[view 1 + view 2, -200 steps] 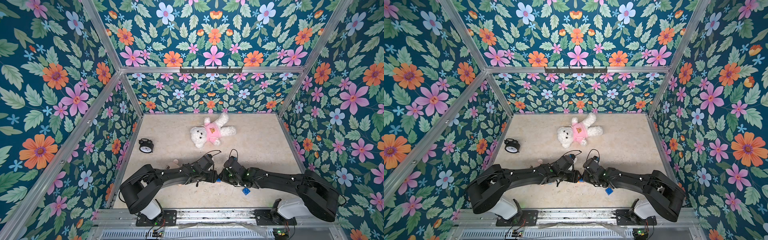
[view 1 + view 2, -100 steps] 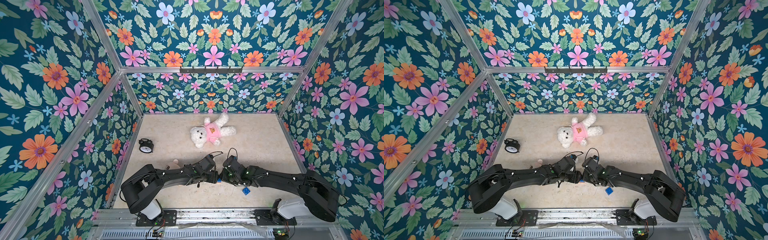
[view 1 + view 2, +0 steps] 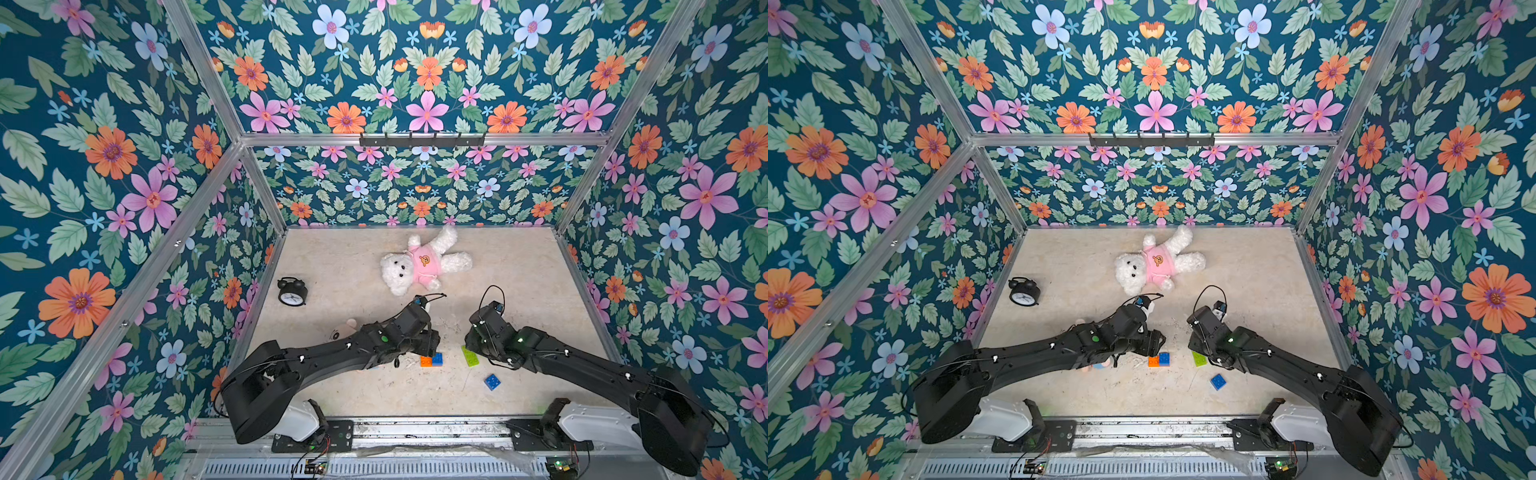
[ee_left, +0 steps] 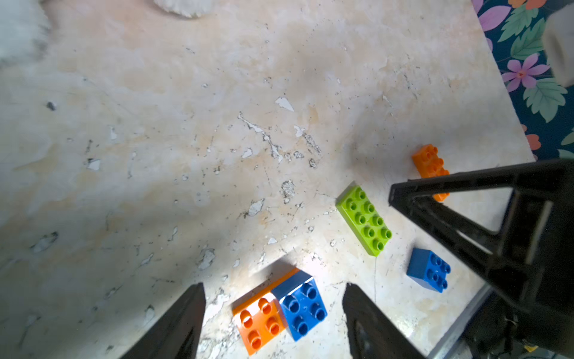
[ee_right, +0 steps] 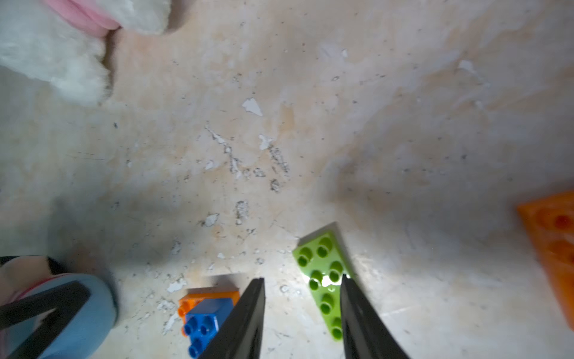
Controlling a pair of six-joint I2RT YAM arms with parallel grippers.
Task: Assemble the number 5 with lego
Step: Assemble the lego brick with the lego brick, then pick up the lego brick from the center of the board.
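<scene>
The lego [image 3: 1158, 360] lies on the table [image 3: 374, 257] near its front edge. 1 stacked blue brick [image 4: 299, 307] sits on 1 long orange brick [image 4: 259, 323], flat between my left gripper [image 4: 275, 289] fingers, which are spread wide and empty. The green brick [image 4: 363, 220] lies just beside, below my right gripper [image 5: 302, 279], parted, gripping nothing. 1 loose blue brick [image 4: 428, 273] and 1 second orange brick [image 4: 430, 167] lie near.

Legible text: none | alarm clock [image 3: 292, 292] dial: numerals too small to read | pink shirt [image 3: 424, 266] on plush bear [image 3: 398, 272]: pictorial emblem only, no lettering discernible
</scene>
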